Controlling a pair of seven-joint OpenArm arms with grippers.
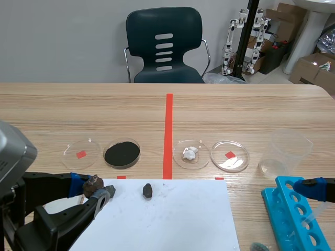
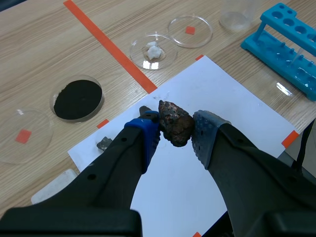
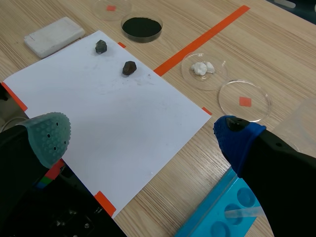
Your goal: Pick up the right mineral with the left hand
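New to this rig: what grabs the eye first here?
The left pincer, shut on a dark, knobbly mineral over the white sheet near the robot. Next, the dish of black powder just left of the orange-red tape line, and the bright blue tube rack at the table's near right.

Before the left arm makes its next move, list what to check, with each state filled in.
1. Grip: left gripper shut on the held mineral: ok.
2. Contact: both pads pressing the held mineral: ok.
3. Lift: held mineral raised off the white paper: ok.
4. Clearance: other two minerals lie on the paper, apart from the left gripper: ok.
5. Idle arm: right gripper open, holding nothing: ok.
6. Choice: held mineral is the right-hand one of the set: cannot tell.
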